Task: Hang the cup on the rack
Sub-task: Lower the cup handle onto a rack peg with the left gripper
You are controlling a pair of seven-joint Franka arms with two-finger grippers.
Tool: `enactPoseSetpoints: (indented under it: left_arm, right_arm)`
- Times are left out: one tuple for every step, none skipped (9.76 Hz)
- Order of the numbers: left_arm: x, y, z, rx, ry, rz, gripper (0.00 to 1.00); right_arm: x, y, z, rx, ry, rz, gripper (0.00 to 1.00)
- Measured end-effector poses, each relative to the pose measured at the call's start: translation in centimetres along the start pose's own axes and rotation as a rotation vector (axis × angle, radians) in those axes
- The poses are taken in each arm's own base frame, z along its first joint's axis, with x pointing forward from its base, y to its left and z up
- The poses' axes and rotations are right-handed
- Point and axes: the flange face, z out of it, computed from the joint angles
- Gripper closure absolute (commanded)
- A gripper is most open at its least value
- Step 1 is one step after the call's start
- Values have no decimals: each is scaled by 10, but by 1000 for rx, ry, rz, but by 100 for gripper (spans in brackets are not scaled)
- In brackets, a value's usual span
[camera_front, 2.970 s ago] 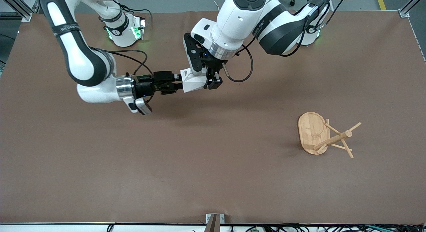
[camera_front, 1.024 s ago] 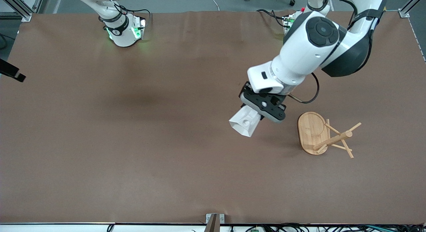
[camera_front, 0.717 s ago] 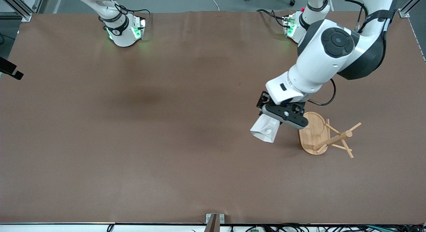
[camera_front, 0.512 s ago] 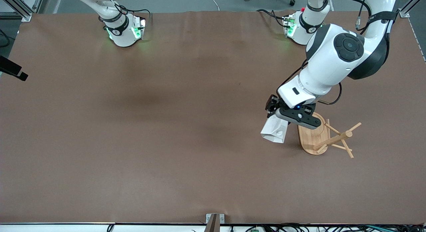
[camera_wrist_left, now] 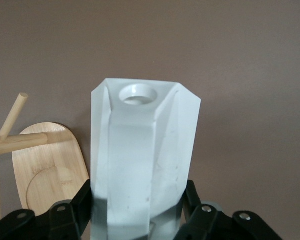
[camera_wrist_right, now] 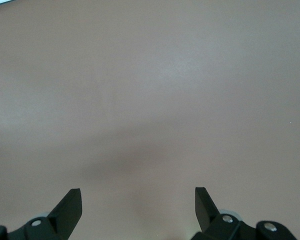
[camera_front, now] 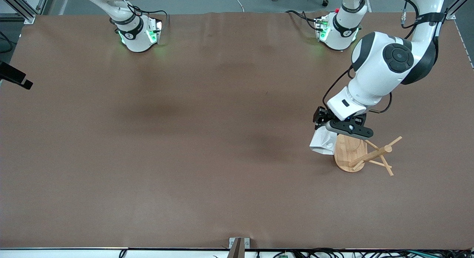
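Bamboo rack stands upright toward the left arm's end of the table, the nearest thing to the front camera: oval base flat on the cloth, post and pegs pointing up. White faceted cup hangs in the air over the cloth just beside the rack's base, at the side of the base turned away from the post, pinched in the left gripper.

Left wrist view adds what the front view hides: the cup sits between both black fingers, pressed on its flat sides, its round hole at the cup's outer end. The rack base and one peg show alongside it, apart from the cup.

Brown table cloth bare at mid-table. Right gripper shows in its own wrist view alone: fingers spread wide, nothing between them, cloth below. In the front view only a dark piece at the picture's edge, right arm's end; that arm waits.

Against one second ago: the left arm has carried the cup from mid-table toward the rack, and the cup now overlaps the base edge in the front view. Rack unmoved.
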Motion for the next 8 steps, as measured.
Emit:
enactPoseSetpoints:
  left_arm:
    - [-4, -8, 7, 4, -8, 18, 99]
    - [-8, -17, 13, 8, -19, 29, 100]
    - [-11, -25, 16, 12, -26, 43, 100]
    - [-11, -35, 16, 16, -28, 67, 100]
    - [-12, -46, 16, 21, -29, 95, 100]
    - [-13, -55, 15, 25, -31, 116, 100]
    - [-14, -63, 15, 29, -33, 138, 100]
    - [-15, -71, 14, 32, -34, 159, 100]
  right_arm:
    - [0, 0, 0, 0, 0, 0, 0]
    - [0, 0, 0, 0, 0, 0, 0]
    - [0, 0, 0, 0, 0, 1, 0]
    - [0, 1, 0, 0, 0, 1, 0]
    - [0, 1, 0, 0, 0, 1, 0]
    - [0, 1, 0, 0, 0, 1, 0]
    - [0, 1, 0, 0, 0, 2, 0]
    - [0, 1, 0, 0, 0, 2, 0]
